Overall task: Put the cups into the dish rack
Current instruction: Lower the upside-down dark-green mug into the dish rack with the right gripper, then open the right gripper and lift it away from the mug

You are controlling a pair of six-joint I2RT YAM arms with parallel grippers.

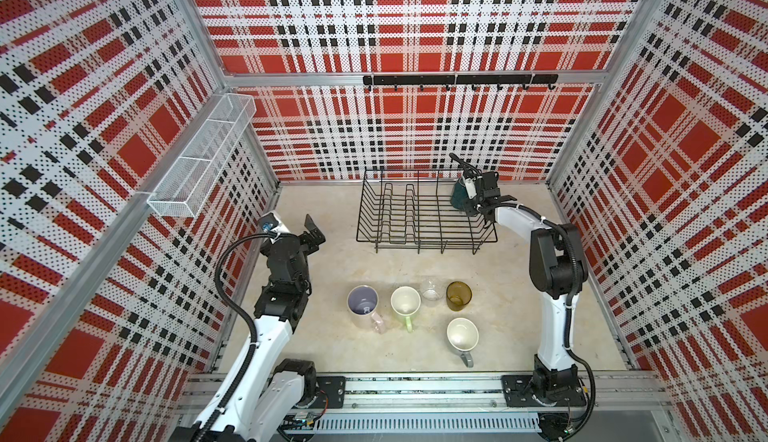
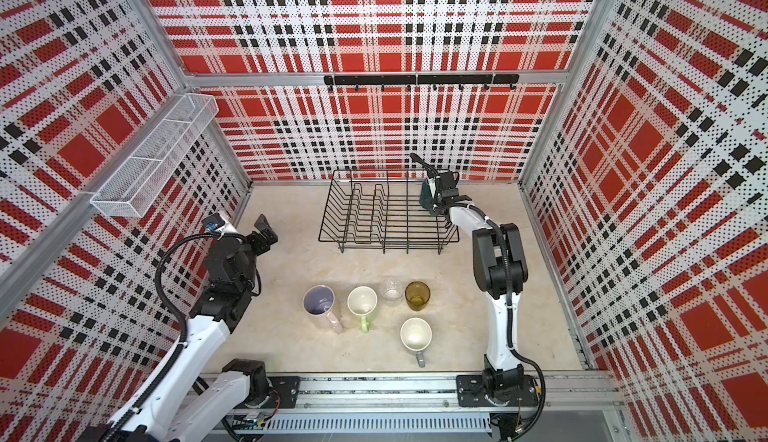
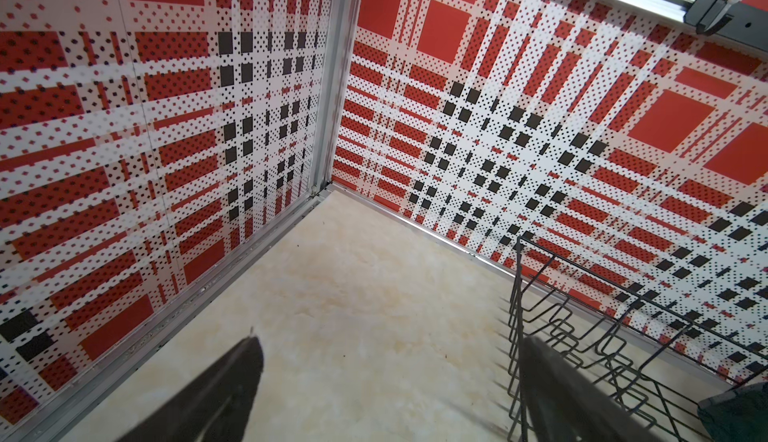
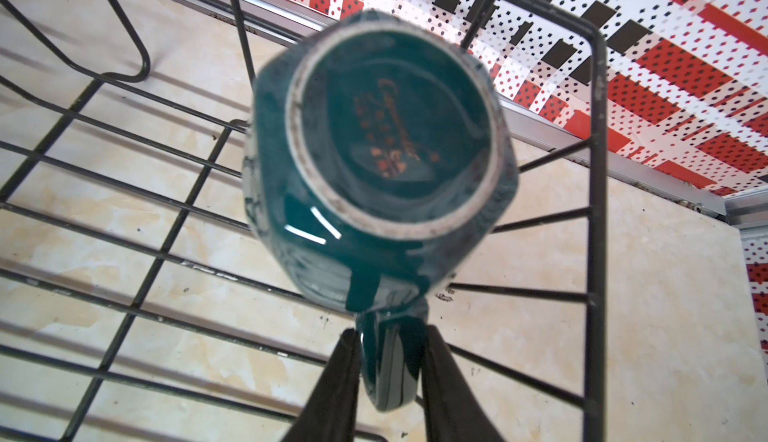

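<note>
Seating the upturned dark teal mug squarely on the wires in the far right corner of the dish rack matters before the right pincer, closed narrowly on its handle, lets go.

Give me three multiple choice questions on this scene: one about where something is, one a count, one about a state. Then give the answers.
1. Where is the dark teal mug?
A) at the far right corner of the dish rack
B) on the table by the left arm's base
C) in the white mesh basket

2. How many cups stand on the table outside the rack?
A) three
B) five
C) six

3. The left gripper is:
A) open and empty
B) shut on a mug
C) shut on a rack wire

Answers:
1. A: the right wrist view shows it base-up among the rack's corner wires.
2. B: pink mug, green mug, clear glass, amber tumbler, grey mug.
3. A: its jaws stand wide apart over bare table.
</note>
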